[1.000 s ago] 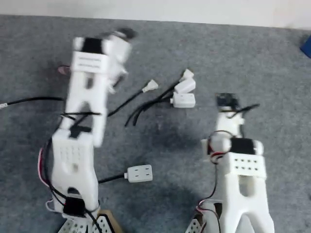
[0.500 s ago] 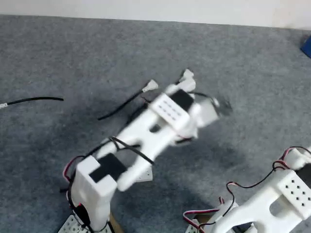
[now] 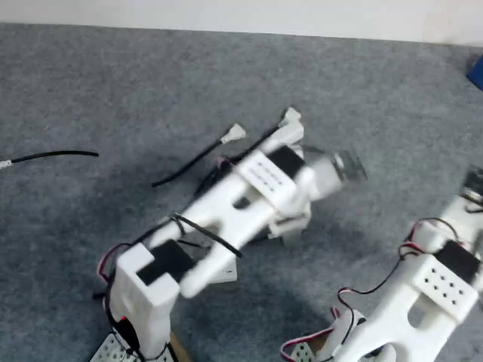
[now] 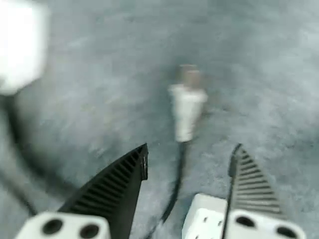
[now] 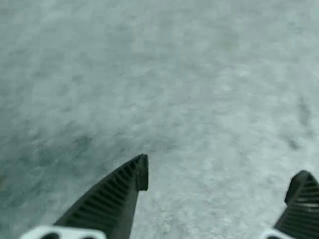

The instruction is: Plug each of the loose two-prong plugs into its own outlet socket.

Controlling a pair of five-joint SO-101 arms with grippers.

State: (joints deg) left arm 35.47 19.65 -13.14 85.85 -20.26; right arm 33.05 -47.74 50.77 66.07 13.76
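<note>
My left gripper [image 4: 189, 149] is open and hangs over a white two-prong plug [image 4: 187, 107] whose black cord runs back between the fingers. A white outlet socket [image 4: 209, 224] lies close under one finger, and another white block [image 4: 20, 45] sits farther off. In the high view the left arm [image 3: 256, 188] stretches across the cluster of sockets and covers most of it. One plug [image 3: 234, 134] and a second plug [image 3: 290, 116] lie just beyond it. My right gripper [image 5: 222, 169] is open above bare grey carpet, with its arm [image 3: 438, 286] at the right edge.
Grey carpet [image 3: 113, 75] covers the table. A loose black cord [image 3: 53, 156] lies at the far left. A white socket [image 3: 226, 275] peeks out beneath the left arm's base. A blue object [image 3: 477, 72] sits at the right edge.
The left arm swung from the far left across to the middle, over the sockets. The right arm pulled away from the centre to the right edge.
</note>
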